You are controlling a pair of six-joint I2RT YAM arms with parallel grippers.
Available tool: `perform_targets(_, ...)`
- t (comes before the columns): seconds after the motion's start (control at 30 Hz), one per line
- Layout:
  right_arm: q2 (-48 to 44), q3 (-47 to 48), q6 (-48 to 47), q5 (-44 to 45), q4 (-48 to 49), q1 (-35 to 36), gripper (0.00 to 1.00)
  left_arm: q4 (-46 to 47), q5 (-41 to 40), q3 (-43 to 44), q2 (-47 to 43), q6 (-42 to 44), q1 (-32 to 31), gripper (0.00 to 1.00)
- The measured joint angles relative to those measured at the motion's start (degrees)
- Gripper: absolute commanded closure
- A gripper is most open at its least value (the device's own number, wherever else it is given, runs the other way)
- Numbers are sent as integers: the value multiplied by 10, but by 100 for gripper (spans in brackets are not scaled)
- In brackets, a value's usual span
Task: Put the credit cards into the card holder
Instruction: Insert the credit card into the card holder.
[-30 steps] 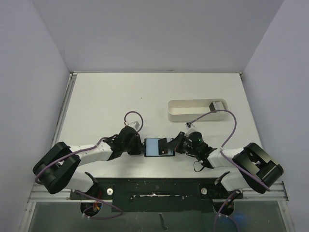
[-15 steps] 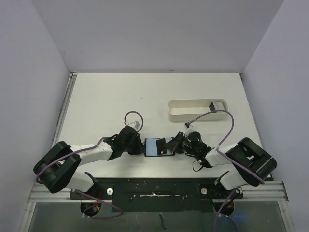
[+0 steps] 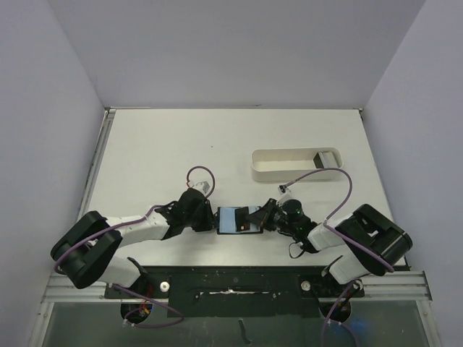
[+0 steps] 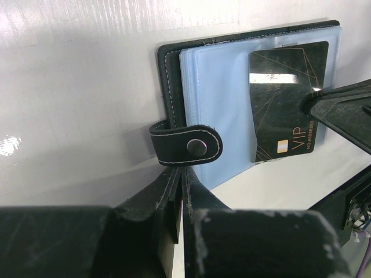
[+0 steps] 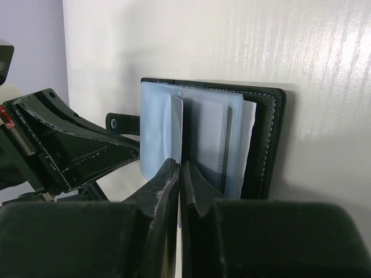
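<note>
Black card holder [image 4: 174,81] in left tool [image 4: 181,191], dark card [image 4: 287,101] in right tool [image 5: 179,174]

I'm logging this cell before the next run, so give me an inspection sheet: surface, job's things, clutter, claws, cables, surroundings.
Surface: white table.
Job's things: card holder lies open between the arms, blue pockets up. A black credit card marked VIP sits over the pockets; I cannot tell how far it is sleeved.
Clutter: long white tray at far right, with a small dark object at its right end.
Claws: left claw shut on the holder's snap tab; right claw shut on the card's edge.
Cables: one purple cable loops off the left wrist and another off the right; neither touches the holder.
Surroundings: pale walls on three sides; nothing else seen.
</note>
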Motion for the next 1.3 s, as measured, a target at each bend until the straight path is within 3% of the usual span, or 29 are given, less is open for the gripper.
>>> perform_targets(1.3, -87, -10, -1, 96, -82, 50, 100, 18, 6, 0, 9, -2, 0, 97)
